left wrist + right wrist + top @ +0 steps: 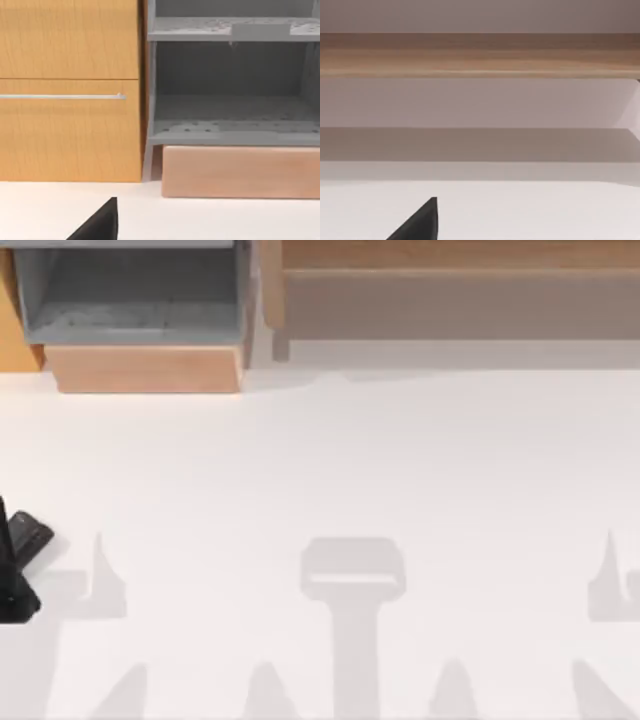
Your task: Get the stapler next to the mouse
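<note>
Stapler and mouse: I cannot tell where either one lies at this moment.

From above, the white table (330, 460) stretches across the scene, marked by soft grey shadows along its near edge. At the table's far left edge sits a dark piece of the left arm (14, 575), low against the surface. At the back left stands a grey shelf unit (130, 300) on a pale wooden base (145, 368), with an orange wooden cabinet (10, 325) just beside it at the very left. Along the back right runs a long wooden ledge (450, 258).

The left wrist view faces that same corner: the cabinet's front carries a thin metal handle (62, 96), and the grey shelf unit stands touching its side, open compartments facing the camera, above the wooden base. A dark wedge of the left gripper (100, 226) pokes in over the table; whether it is open or closed I cannot tell, nor whether it has hold of anything.

The right wrist view faces the long wooden ledge across bare table. A matching dark wedge of the right gripper (420, 226) shows there, and its state I likewise cannot tell.
</note>
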Action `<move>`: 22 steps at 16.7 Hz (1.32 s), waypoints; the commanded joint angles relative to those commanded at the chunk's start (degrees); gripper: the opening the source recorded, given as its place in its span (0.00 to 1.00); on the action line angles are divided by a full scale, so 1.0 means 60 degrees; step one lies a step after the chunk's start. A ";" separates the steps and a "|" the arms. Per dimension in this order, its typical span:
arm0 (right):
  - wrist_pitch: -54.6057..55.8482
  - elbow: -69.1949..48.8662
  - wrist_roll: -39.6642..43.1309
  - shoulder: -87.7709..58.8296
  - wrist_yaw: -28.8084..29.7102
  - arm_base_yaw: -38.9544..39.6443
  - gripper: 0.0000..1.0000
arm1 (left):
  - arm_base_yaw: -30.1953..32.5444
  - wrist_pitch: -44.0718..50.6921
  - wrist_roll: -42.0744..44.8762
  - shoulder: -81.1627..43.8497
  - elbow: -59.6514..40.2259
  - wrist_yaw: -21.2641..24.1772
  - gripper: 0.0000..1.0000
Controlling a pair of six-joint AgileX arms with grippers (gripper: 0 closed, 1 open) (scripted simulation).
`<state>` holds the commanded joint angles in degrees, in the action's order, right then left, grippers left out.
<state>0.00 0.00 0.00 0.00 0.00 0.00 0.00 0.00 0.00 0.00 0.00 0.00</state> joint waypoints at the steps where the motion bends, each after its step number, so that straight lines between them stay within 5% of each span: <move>1: 0.0000 0.0000 0.0000 0.0000 0.0000 0.0000 1.00 | 0.0000 0.0000 0.0000 0.0000 0.0000 0.0000 1.00; 9: 0.0000 0.0000 0.0000 0.0000 0.0000 0.0000 1.00 | -0.0237 0.1767 0.1039 -0.2843 -0.2484 -0.0001 1.00; 22: 0.0000 0.0000 0.0000 0.0000 0.0000 0.0000 1.00 | -0.0705 0.7947 0.4954 -1.5343 -1.0302 -0.0002 1.00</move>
<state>0.00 0.00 0.00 0.00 0.00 0.00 -4.23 47.68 29.72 -92.06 -61.81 -0.01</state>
